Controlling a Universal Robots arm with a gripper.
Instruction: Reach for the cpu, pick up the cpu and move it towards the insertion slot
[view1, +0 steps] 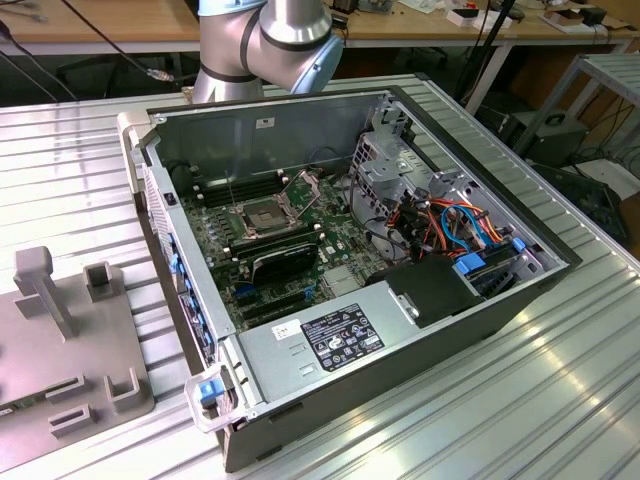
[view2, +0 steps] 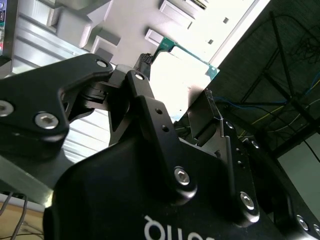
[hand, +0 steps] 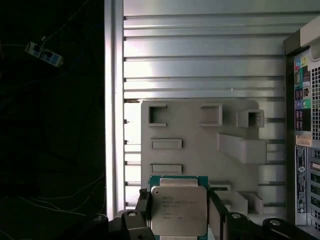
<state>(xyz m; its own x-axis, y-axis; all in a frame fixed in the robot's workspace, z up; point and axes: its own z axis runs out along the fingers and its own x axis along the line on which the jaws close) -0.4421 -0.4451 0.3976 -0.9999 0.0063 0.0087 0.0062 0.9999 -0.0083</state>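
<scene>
The cpu, a flat square chip with a pale silver face and a green edge, sits between my gripper's two black fingers, high over the grey fixture plate. The fingers press on its two opposite sides, so the gripper is shut on it. In the second wrist view the cpu appears as a bright plate with a green rim between the same fingers. The insertion slot, a silver-framed socket with a dark centre, lies on the motherboard inside the open computer case.
The arm's grey joint stands behind the case's back wall. The grey fixture plate with raised holders lies at the exterior view's left on the ribbed metal table. Black memory slots, a black block, drive cages and coloured cables crowd the case.
</scene>
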